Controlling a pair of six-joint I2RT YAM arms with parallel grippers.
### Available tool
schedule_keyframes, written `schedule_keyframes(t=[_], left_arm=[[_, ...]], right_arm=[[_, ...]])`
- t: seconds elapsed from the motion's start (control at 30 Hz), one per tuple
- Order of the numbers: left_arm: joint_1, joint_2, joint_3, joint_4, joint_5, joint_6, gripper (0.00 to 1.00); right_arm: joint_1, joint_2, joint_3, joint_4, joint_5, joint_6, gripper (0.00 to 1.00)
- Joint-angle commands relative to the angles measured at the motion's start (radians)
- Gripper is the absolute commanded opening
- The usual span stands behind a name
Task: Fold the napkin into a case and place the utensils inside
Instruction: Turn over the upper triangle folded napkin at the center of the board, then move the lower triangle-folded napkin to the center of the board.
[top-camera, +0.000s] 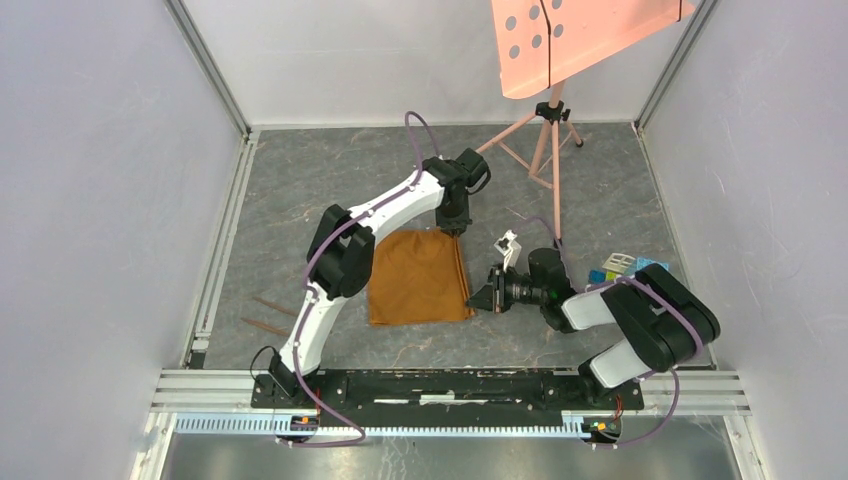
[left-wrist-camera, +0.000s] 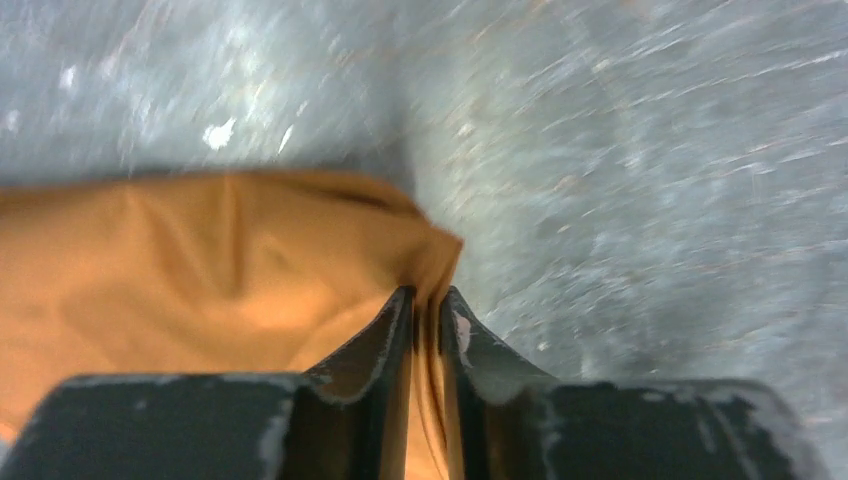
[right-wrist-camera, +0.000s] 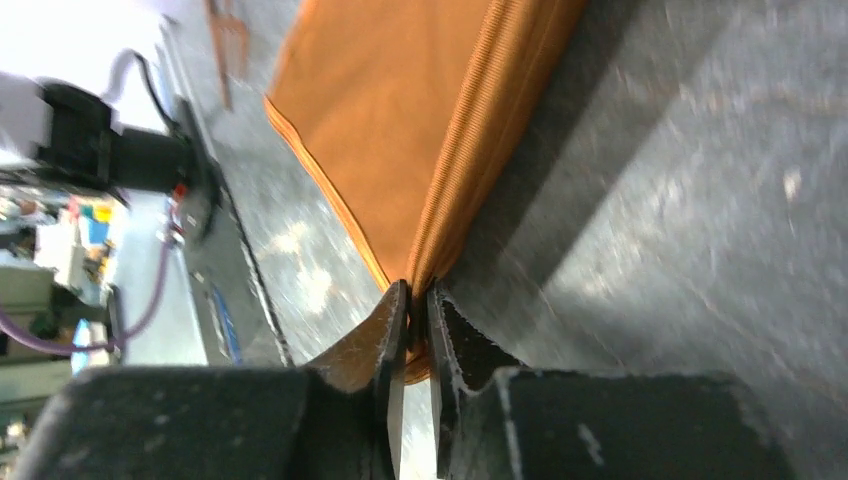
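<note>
There is one orange-brown napkin (top-camera: 418, 278), and two robot arms (top-camera: 380, 212) with one hand each: the left hand (top-camera: 455, 228) and the right hand (top-camera: 478, 298). At least two slender copper-brown utensils (top-camera: 270, 302) show at the left. One pink perforated panel (top-camera: 570, 35) stands on one tripod (top-camera: 548, 140). The small coloured blocks (top-camera: 625, 266) are too small to count.

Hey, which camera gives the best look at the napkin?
The top view: it shows most of the napkin on the table. The left wrist view shows only one blurred corner pinched in the left claw; the right wrist view shows another corner in the right claw, plus the layered edge.
</note>
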Motion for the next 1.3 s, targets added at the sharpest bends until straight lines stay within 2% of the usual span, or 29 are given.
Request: schedule_keyframes(t=[0.0, 0.13, 0.27, 0.4, 0.53, 0.7, 0.77, 0.83, 0.93, 1.13, 1.17, 1.27], left_arm=[[0.051, -0.020, 0.014, 0.268, 0.087, 0.120, 0.33], [0.051, -0.135, -0.021, 0.270, 0.205, 0.193, 0.66], [0.059, -0.331, -0.157, 0.269, 0.232, 0.266, 0.79], [0.118, -0.537, -0.402, 0.316, 0.292, 0.277, 0.82], [0.195, -0.732, -0.653, 0.363, 0.330, 0.262, 0.84], [0.286, -0.891, -0.865, 0.400, 0.359, 0.255, 0.85], [0.320, -0.916, -0.921, 0.427, 0.389, 0.244, 0.85], [0.355, -0.926, -0.969, 0.470, 0.438, 0.222, 0.85], [0.395, -0.921, -1.013, 0.538, 0.510, 0.181, 0.84], [0.402, -0.857, -1.030, 0.631, 0.577, 0.127, 0.81], [0.401, -0.844, -1.031, 0.650, 0.585, 0.117, 0.79], [0.401, -0.788, -1.023, 0.692, 0.603, 0.097, 0.73]], right_arm=[[-0.024, -0.090, 0.047, -0.539, 0.029, -0.301, 0.24], [-0.039, -0.217, 0.099, -0.768, 0.258, -0.413, 0.50], [-0.037, -0.242, 0.134, -0.809, 0.286, -0.433, 0.59], [0.031, -0.193, 0.174, -0.799, 0.349, -0.391, 0.62], [0.161, -0.161, 0.243, -0.894, 0.582, -0.328, 0.63], [0.308, -0.131, 0.301, -1.028, 0.819, -0.274, 0.61], [0.339, -0.116, 0.313, -1.084, 0.893, -0.278, 0.55], [0.342, -0.110, 0.305, -1.088, 0.924, -0.297, 0.45], [0.326, -0.102, 0.312, -1.137, 1.001, -0.335, 0.35], [0.249, -0.144, 0.307, -1.089, 0.908, -0.475, 0.25], [0.236, -0.144, 0.319, -1.104, 0.909, -0.485, 0.27], [0.224, -0.178, 0.363, -1.154, 0.897, -0.516, 0.47]])
